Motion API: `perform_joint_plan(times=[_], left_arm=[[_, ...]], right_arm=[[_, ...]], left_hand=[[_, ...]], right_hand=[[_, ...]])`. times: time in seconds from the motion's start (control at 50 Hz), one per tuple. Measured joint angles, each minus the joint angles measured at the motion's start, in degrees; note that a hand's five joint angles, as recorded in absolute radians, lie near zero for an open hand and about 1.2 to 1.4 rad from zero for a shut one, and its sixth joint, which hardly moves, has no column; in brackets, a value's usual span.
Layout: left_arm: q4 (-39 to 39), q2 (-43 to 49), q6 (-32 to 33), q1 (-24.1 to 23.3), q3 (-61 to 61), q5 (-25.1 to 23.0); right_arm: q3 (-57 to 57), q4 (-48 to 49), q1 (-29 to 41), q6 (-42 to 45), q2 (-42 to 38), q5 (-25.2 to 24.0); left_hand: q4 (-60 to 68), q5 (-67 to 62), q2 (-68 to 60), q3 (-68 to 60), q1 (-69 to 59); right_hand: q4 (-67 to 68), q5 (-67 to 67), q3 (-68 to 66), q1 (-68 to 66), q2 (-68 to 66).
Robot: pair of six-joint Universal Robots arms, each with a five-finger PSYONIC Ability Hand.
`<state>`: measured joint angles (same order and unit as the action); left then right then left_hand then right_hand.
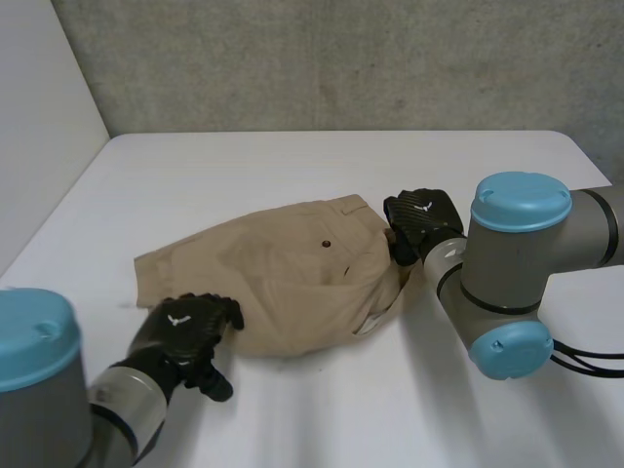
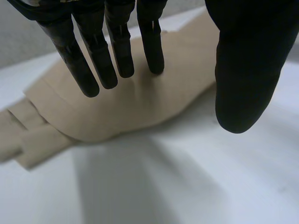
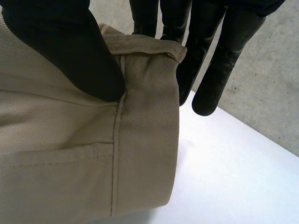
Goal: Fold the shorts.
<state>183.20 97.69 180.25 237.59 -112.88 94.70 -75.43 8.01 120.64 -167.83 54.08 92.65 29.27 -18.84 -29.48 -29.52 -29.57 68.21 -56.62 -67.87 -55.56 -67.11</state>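
Tan twill shorts [image 1: 292, 268] lie flat mid white table [image 1: 322, 429]. Long axis slants from leg hems [image 1: 146, 268] at near left to waistband [image 1: 361, 210] at far right. Right hand [image 1: 421, 219] pinches waistband end, thumb [image 3: 70, 51] on top, fingers [image 3: 210, 70] behind. Left hand [image 1: 185, 327] at near edge by leg end, fingers straight over cloth, gripping nothing.

The left hand [image 2: 243, 70] spreads straight fingers [image 2: 150, 46] above the tan shorts [image 2: 154, 102].

Tan shorts [image 1: 283, 273] folded, rumpled; lying mid-table [image 1: 292, 409].
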Motion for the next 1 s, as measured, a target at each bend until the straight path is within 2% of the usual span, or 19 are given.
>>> perform_joint_plan(times=[0.12,0.3,0.66,0.76,0.86,0.88,0.9,0.92,1.0], left_arm=[[4.1,7.1,0.0,-0.3,2.6,0.9],[8.8,13.0,0.4,-0.4,6.8,5.2],[10.7,21.7,0.5,-0.4,16.0,7.5],[11.5,24.9,1.6,-0.2,19.4,8.7],[14.4,26.4,5.4,0.4,20.5,9.3],[14.8,26.5,5.8,0.5,20.5,9.3],[16.2,26.6,7.6,0.8,20.4,9.4],[17.5,26.5,9.2,1.2,20.2,9.5],[20.2,24.2,13.1,1.9,19.1,9.3]], right_arm=[[-0.7,-0.1,0.0,0.0,0.6,-0.1],[-2.2,-0.2,0.1,0.5,1.4,-0.5],[-2.7,-0.1,0.1,0.9,1.6,-0.7],[-3.0,0.0,0.1,0.9,1.6,-0.7],[-3.0,0.1,0.1,1.1,1.5,-0.7],[-3.0,0.1,0.1,1.1,1.5,-0.7],[-3.0,0.1,0.1,1.3,1.5,-0.7],[-2.9,0.1,0.1,1.5,1.6,-0.7],[-2.8,-0.2,0.0,2.9,2.2,-0.8]], left_hand=[[0.0,0.0,0.0,0.0,0.0],[0.0,0.0,0.0,0.0,0.0],[0.2,-0.8,-0.2,-0.2,-0.2],[5.5,-5.7,-5.2,-5.1,-4.6],[23.4,-23.0,-23.8,-22.9,-24.7],[23.4,-23.0,-23.8,-22.9,-24.7],[31.9,-31.2,-31.6,-31.2,-32.9],[37.2,-35.3,-36.7,-36.5,-34.9],[39.2,-35.6,-38.2,-38.2,-34.9]], right_hand=[[0.0,0.0,0.0,0.0,0.0],[0.0,0.0,0.0,0.0,0.0],[0.0,0.0,0.0,0.0,0.0],[0.0,0.0,0.0,0.0,0.0],[0.0,0.0,0.0,0.0,0.0],[0.0,0.0,0.0,0.0,0.0],[0.0,0.0,0.0,0.0,0.0],[0.0,0.0,0.0,0.0,0.0],[0.0,0.0,0.0,0.0,0.0]])
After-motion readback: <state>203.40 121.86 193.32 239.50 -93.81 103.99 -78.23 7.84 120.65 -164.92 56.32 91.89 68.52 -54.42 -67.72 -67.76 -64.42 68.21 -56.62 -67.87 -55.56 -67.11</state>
